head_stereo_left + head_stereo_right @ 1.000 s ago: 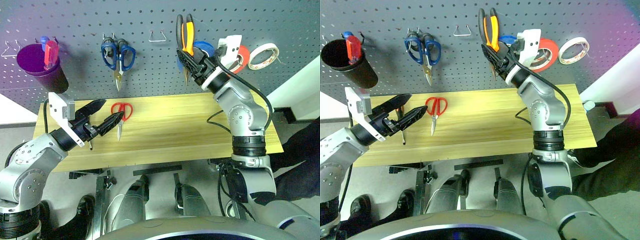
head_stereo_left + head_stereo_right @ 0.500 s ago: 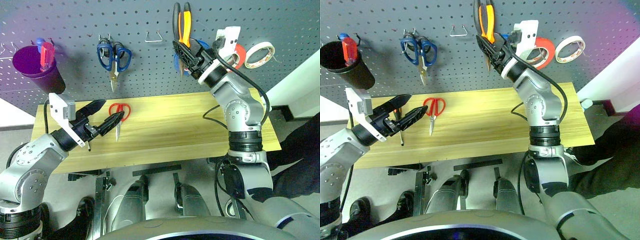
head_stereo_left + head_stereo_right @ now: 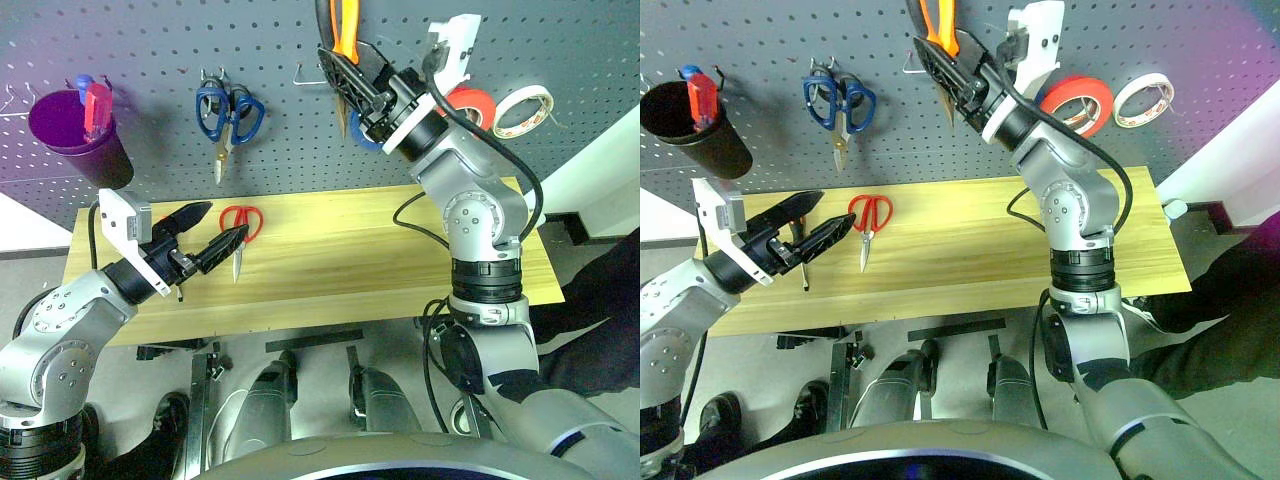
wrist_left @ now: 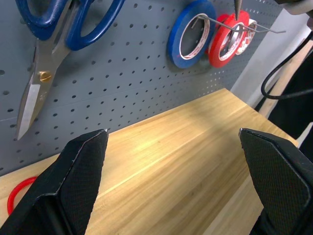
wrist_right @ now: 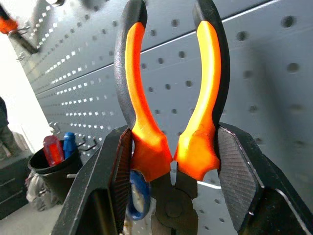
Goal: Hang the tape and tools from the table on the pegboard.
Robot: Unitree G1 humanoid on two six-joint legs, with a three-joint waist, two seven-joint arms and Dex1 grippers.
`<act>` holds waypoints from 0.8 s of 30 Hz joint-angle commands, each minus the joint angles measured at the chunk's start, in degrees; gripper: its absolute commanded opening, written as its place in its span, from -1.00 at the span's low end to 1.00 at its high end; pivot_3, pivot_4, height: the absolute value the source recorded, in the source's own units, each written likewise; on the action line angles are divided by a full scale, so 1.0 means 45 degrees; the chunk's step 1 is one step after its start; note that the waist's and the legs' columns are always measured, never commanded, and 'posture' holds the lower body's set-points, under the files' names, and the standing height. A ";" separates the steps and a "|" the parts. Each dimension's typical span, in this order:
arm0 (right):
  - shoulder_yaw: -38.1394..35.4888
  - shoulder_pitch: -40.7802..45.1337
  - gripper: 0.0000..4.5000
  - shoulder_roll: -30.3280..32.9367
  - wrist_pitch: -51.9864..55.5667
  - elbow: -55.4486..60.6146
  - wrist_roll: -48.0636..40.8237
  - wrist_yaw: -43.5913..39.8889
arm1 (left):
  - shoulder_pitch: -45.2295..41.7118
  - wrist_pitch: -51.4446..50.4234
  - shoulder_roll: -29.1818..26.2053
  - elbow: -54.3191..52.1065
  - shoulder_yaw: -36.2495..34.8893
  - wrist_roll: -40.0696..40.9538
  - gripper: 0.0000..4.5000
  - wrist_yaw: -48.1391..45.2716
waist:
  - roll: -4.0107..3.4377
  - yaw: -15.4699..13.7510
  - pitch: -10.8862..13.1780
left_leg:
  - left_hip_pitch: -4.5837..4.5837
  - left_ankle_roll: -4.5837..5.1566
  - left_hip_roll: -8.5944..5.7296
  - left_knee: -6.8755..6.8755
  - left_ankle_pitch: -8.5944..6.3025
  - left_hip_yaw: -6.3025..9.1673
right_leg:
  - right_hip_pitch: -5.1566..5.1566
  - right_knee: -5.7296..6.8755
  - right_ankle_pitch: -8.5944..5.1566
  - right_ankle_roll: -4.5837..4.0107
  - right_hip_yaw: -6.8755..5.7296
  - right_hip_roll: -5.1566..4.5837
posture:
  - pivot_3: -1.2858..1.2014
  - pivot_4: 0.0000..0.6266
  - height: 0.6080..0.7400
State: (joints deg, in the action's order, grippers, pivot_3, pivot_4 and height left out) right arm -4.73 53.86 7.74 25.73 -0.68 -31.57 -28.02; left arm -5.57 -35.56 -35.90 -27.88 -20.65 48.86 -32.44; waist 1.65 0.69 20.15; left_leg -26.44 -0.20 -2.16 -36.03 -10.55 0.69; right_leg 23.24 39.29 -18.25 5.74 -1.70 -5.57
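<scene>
- The right hand [image 3: 352, 88] is raised against the pegboard [image 3: 150, 40], its two black fingers clamped on the pliers [image 5: 168, 112] low on the handles, just above the pivot.
- The orange-and-black handles stick up past the right hand's fingers, splayed apart, and the nose points down below the grip.
- A bare wire hook [image 3: 308, 72] sits just beside that hand, on its left.
- The red-orange tape [image 3: 1078, 104] hangs on the pegboard just to the right of the right hand, with a cream-white roll [image 3: 1143, 101] further right.
- A blue roll [image 4: 190, 32] hangs next to the tape and is partly hidden behind the right hand in the head views.
- The left hand [image 3: 205, 232] hovers low over the counter [image 3: 350, 250] with its fingers spread wide, holding nothing.
- The red-handled scissors [image 3: 241, 231] lie flat on the counter just beyond the left hand's fingertips, slightly to its right.
- The slim screwdriver [image 3: 801, 262] lies on the counter under the left hand, partly hidden by it.
- Blue-handled scissors [image 3: 227, 119] hang on the pegboard above the left hand.
- A dark cup [image 3: 75, 135] hangs on the pegboard further to the left hand's left.
</scene>
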 commanded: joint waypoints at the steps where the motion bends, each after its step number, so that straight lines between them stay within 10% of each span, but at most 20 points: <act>1: 0.0072 0.0141 -0.04 -0.0251 -0.0887 0.0577 0.0232 0.0062 | -0.0059 0.0316 0.0066 -0.0354 0.0005 -0.0060 1.00 -0.0017 | 0.0001 -0.0002 -0.0002 | 0.0000 0.0000 0.0000 0.0000 0.0000 0.0000 | 0.0000 0.0001 0.0000 0.0000 0.0000 0.0001 | 0.09 -0.18 1.00; 24: -0.0166 0.2646 -0.04 -0.1440 -0.4823 -0.4471 0.1938 0.0184 | 0.0055 0.0263 0.0198 -0.0517 0.0068 -0.0132 1.00 0.0071 | 0.0003 0.0001 -0.0021 | 0.0000 -0.0001 0.0000 0.0000 0.0001 -0.0005 | 0.0002 0.0000 0.0000 0.0000 -0.0003 0.0010 | 0.10 -0.17 1.00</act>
State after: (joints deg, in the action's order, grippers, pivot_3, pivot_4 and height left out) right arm -3.68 62.27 1.51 6.26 -21.59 -21.56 -27.18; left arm -5.73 -35.45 -34.86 -27.96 -19.34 48.02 -32.17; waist 1.66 0.69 20.06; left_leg -26.43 -0.20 -2.16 -36.03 -10.54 0.67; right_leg 23.25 39.30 -18.25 5.74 -1.71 -5.52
